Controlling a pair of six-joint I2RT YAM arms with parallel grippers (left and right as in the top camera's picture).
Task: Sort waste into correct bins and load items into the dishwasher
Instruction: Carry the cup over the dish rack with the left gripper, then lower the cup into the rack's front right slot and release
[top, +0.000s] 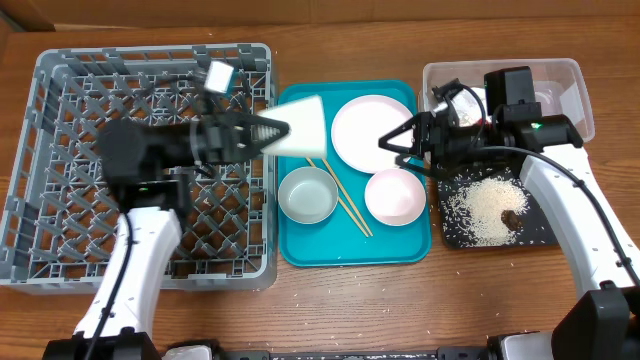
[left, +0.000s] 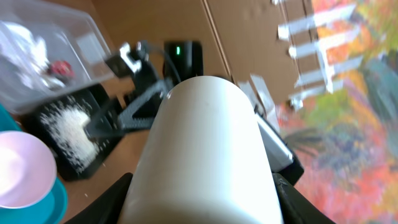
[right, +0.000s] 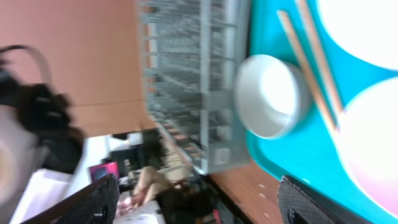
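Note:
My left gripper (top: 272, 130) is shut on a white cup (top: 303, 127) and holds it on its side above the teal tray's far-left corner, beside the grey dish rack (top: 60, 170). In the left wrist view the cup (left: 205, 143) fills the space between the jaws (left: 202, 202). My right gripper (top: 393, 141) is open and empty above the right edge of the round plate (top: 365, 125). On the teal tray lie a grey-blue bowl (top: 308, 194), a pink-white bowl (top: 395, 196) and two chopsticks (top: 342, 198). Rice (top: 482, 205) and a brown lump (top: 511, 217) lie in the black tray (top: 545, 235).
The clear tub (top: 575, 85) stands at the far right behind the black tray; the left wrist view shows a red wrapper (left: 60, 67) and white paper in it. The teal tray (top: 350, 252) sits between the rack and the bins. The right wrist view shows the rack (right: 186, 81), the bowl (right: 270, 93) and the open jaws (right: 199, 199).

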